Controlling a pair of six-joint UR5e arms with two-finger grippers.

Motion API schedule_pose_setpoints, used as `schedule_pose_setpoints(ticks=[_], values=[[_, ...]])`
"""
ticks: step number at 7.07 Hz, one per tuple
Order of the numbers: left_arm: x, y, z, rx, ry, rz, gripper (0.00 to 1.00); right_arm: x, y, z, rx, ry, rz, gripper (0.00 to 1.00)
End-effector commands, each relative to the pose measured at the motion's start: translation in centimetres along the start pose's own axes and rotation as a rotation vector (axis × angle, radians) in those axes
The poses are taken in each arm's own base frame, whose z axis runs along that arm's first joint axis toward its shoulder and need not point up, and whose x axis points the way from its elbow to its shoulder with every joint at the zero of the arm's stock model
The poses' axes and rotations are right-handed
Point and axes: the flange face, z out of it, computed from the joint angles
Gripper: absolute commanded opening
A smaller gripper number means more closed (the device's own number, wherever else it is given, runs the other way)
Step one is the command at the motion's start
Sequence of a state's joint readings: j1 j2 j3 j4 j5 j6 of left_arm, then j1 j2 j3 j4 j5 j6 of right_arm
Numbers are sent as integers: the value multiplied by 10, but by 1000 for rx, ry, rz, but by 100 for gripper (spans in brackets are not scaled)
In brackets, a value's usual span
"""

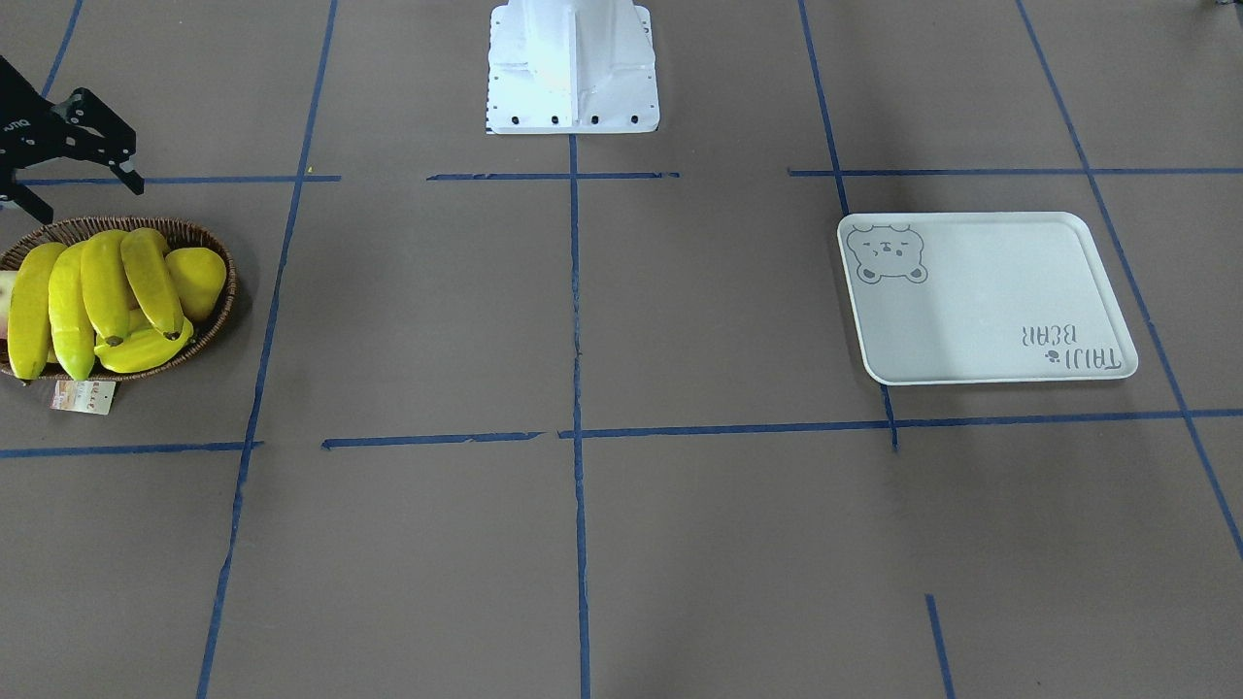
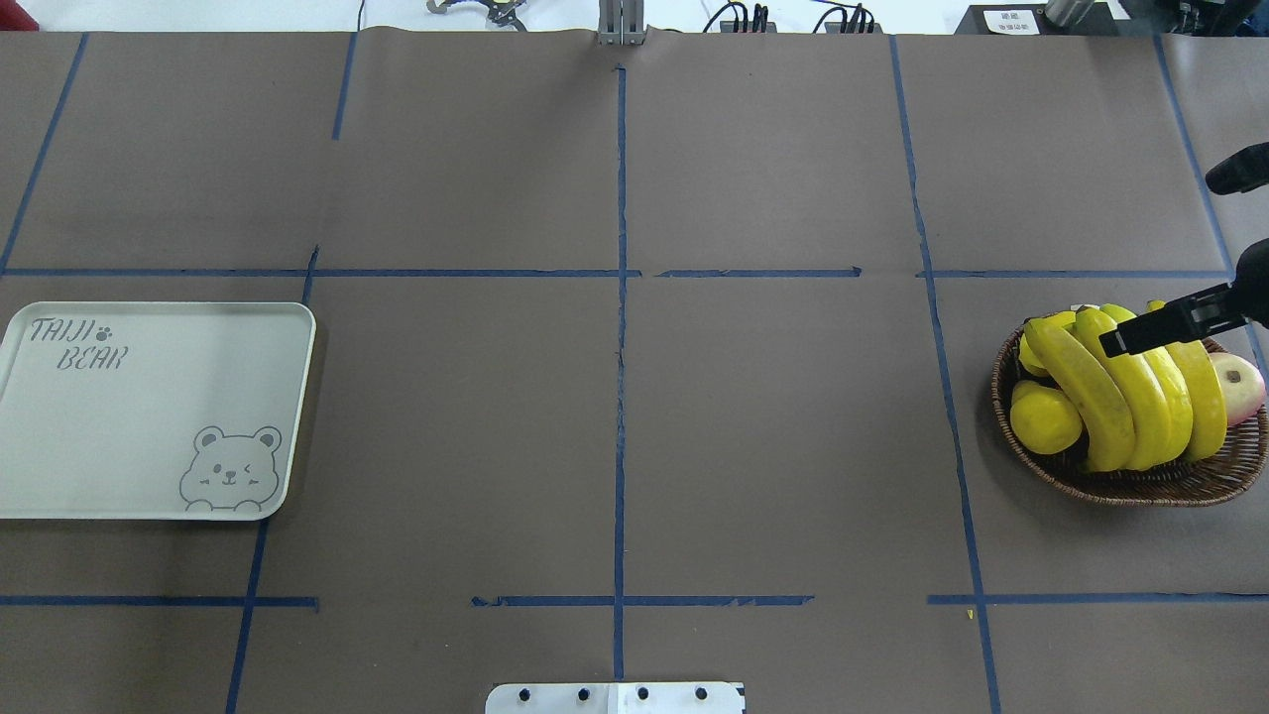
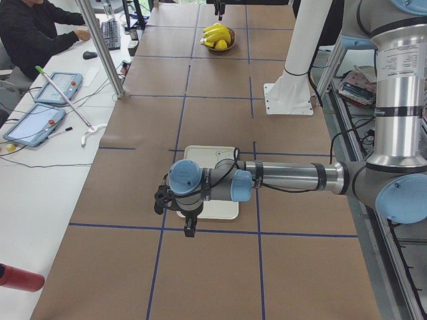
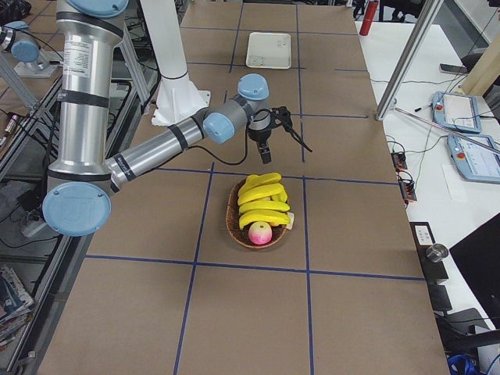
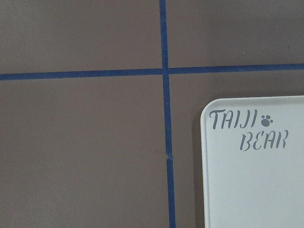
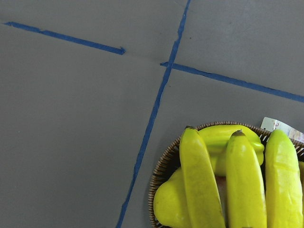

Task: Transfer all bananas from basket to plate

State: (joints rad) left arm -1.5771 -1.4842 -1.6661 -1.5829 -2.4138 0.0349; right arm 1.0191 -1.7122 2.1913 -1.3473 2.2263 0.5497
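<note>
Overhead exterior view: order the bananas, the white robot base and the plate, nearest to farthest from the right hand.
1. Bananas, in the basket at the far right, right by the right hand.
2. White robot base, bottom centre.
3. Plate, at the far left edge.

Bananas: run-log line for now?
four curved yellow bananas in brown wicker basket | white rectangular bear tray bare | right gripper open beside basket

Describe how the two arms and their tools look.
The left arm and right arm match: silver-grey tubes, rounded grey joints with light-blue caps, a thin black cable trailing alongside. The left tool and right tool are black, each with two thin angular fingers; the right one bears small white lettering.
</note>
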Motion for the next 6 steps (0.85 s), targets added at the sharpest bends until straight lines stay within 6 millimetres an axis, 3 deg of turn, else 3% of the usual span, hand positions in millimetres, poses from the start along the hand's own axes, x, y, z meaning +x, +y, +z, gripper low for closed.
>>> schedule_pose_setpoints(ticks=[1, 3, 6], values=[[0, 0, 0, 0, 1, -1, 100, -2, 16, 29, -22, 27, -23, 81], [0, 0, 0, 0, 1, 1, 100, 2, 30, 53, -60, 79, -40, 58], [-2, 1, 2, -4, 1, -4, 100, 13, 33, 71, -90, 108, -74, 55]])
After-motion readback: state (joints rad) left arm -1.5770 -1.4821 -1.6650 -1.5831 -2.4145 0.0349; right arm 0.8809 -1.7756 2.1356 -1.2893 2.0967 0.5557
